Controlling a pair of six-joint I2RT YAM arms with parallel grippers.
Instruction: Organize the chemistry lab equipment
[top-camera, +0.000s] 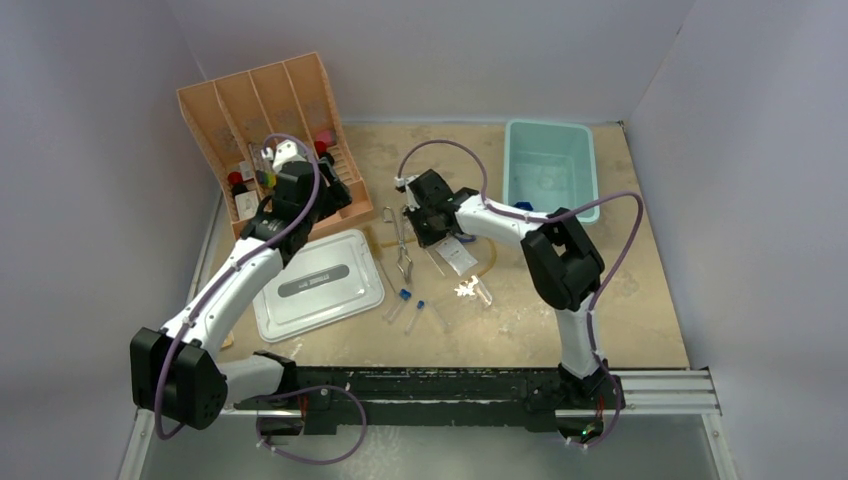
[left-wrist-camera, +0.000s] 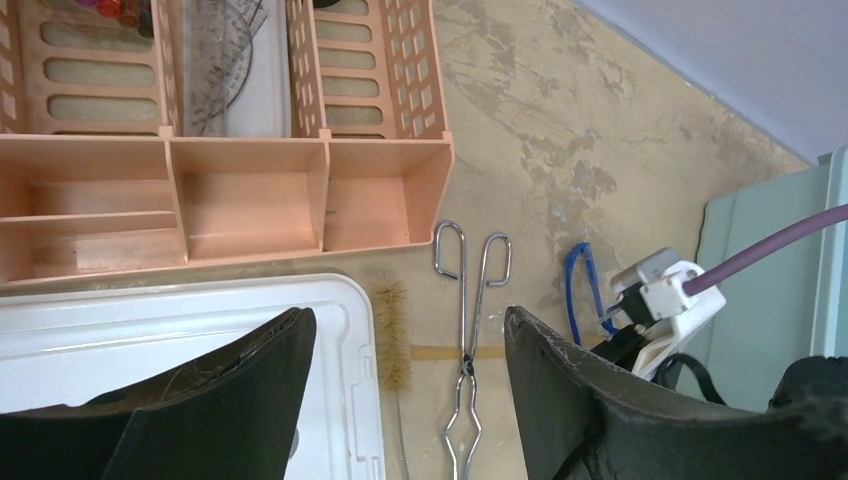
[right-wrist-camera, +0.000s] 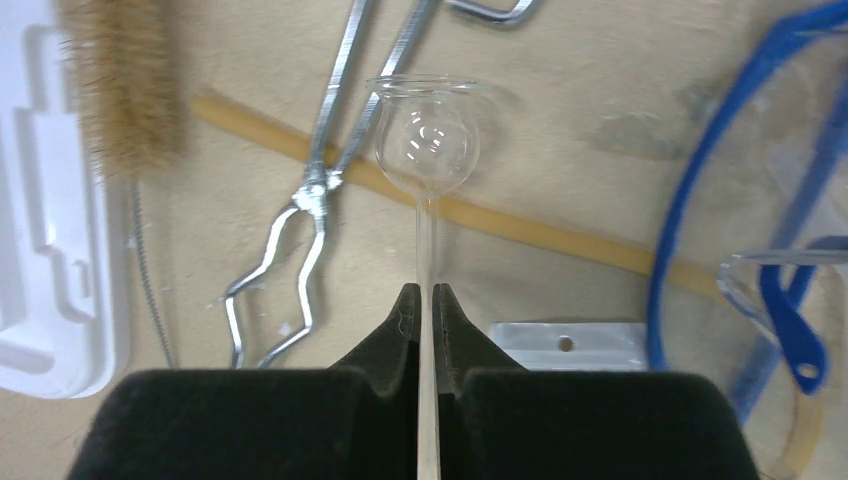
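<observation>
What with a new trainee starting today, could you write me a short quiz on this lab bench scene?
1. Fill in: the left gripper is ___ and holds nothing.
2. The bristle brush lies: A) beside the lid, along its edge; B) on top of the lid; C) in the left gripper.
3. True or false: the right gripper is shut on the stem of the glass thistle tube.
Key: 1 open; 2 A; 3 true.
</observation>
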